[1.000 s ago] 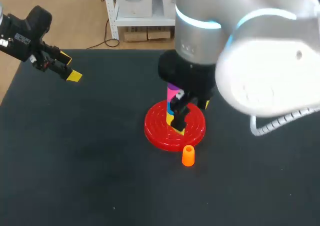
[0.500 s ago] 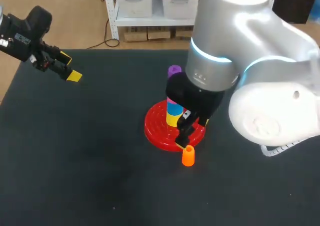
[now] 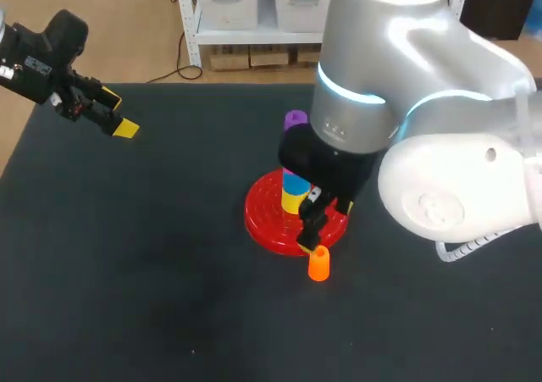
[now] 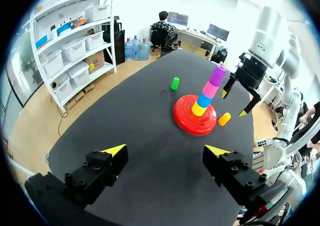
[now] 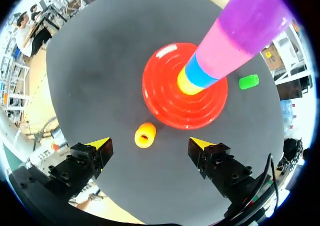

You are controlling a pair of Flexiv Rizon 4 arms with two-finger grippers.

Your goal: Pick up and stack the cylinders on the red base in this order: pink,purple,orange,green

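The right hand [image 5: 150,144] is being held, fingers apart, over the orange cylinder [image 5: 145,135] beside the red base [image 5: 162,103] (purple cylinder [image 5: 255,13] topping its stack); the left hand [image 4: 165,150], likewise spread, is being held near the bench's [image 3: 127,272] far-left corner.

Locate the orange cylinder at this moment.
Head view: the orange cylinder stands on the table just off the near rim of the red base, right of centre.

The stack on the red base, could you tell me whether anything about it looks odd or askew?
Nothing looks spilled or damaged. The stack on the red base has a yellow cylinder and a blue cylinder under the pink cylinder and purple cylinder, which the order does not list. Whether it leans, I cannot tell.
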